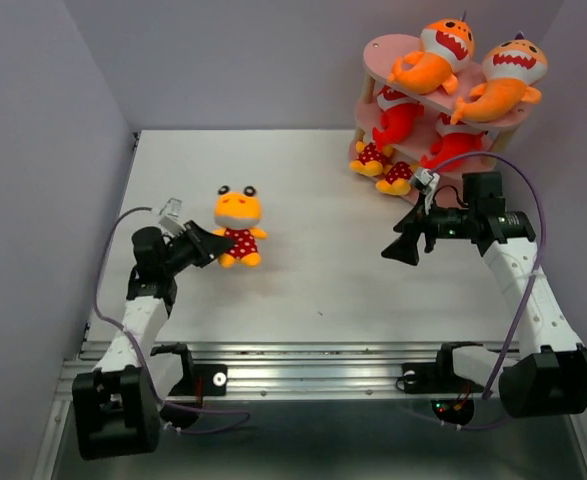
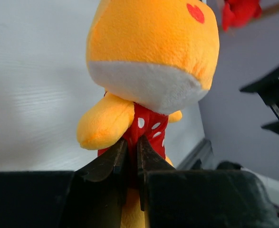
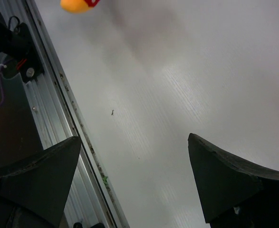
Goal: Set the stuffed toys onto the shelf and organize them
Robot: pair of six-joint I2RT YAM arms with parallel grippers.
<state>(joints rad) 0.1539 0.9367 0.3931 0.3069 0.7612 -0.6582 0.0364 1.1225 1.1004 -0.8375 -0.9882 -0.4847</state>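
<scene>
Clamps left gripper (image 2: pixel 132 142) on upright yellow-orange toy's (image 1: pixel 238 226) dotted body, with shelf (image 1: pixel 379 50) well off rightward near wide-open right gripper (image 1: pixel 403 243).

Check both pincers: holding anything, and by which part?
Left pincer is shut on the yellow toy, gripping its red dotted torso just under the arm. Right pincer is open, holding nothing.

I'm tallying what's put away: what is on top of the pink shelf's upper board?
Two orange sharks lie side by side on the shelf's top board. Anything beneath or behind them is covered.
</scene>
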